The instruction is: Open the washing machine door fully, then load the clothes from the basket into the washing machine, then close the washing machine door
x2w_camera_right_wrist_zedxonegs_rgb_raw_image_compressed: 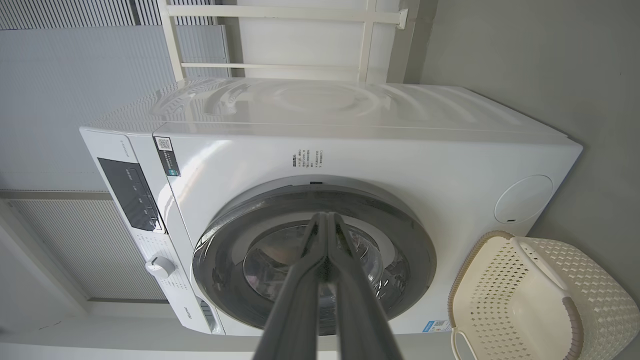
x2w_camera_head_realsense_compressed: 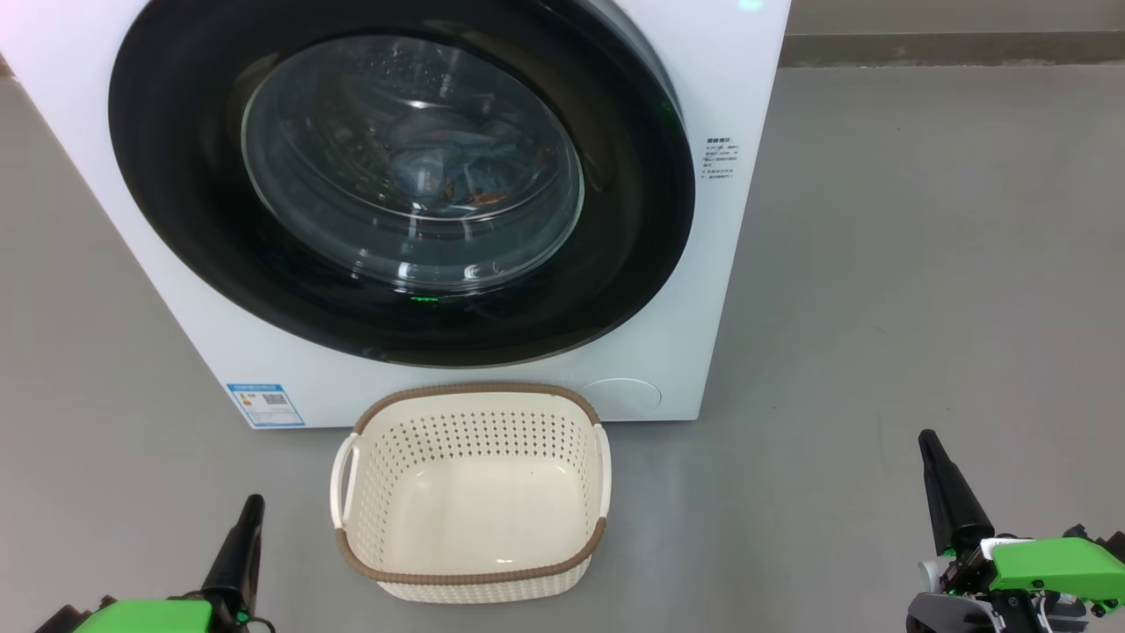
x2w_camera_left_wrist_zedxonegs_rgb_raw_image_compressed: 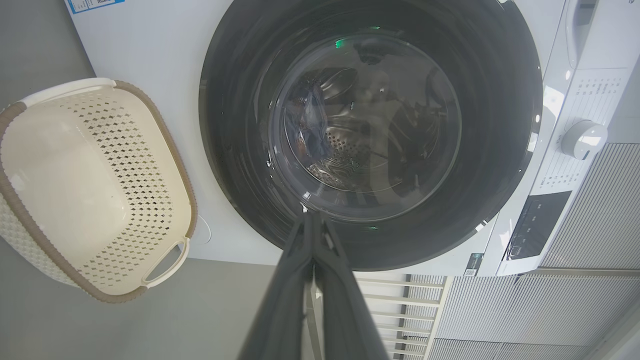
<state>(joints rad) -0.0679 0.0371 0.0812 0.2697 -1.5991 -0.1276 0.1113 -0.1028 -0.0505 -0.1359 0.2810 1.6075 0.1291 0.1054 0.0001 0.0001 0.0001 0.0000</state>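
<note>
The washing machine door (x2w_camera_head_realsense_compressed: pixel 400 176) stood shut, upper centre, clothes (x2w_camera_head_realsense_compressed: pixel 457 167) behind its glass; basket (x2w_camera_head_realsense_compressed: pixel 470 492) sat lower centre; left gripper (x2w_camera_head_realsense_compressed: pixel 253 505) and right gripper (x2w_camera_head_realsense_compressed: pixel 927 444) held jaws clenched.

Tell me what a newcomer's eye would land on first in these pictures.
The big glossy black washing machine door is shut and takes up the upper left of the head view, with blue clothes showing dimly behind its glass. Just below it, on the grey floor, the cream basket stands with nothing inside. The left pincer and right pincer, both shut, sit in the bottom corners, touching nothing.
</note>
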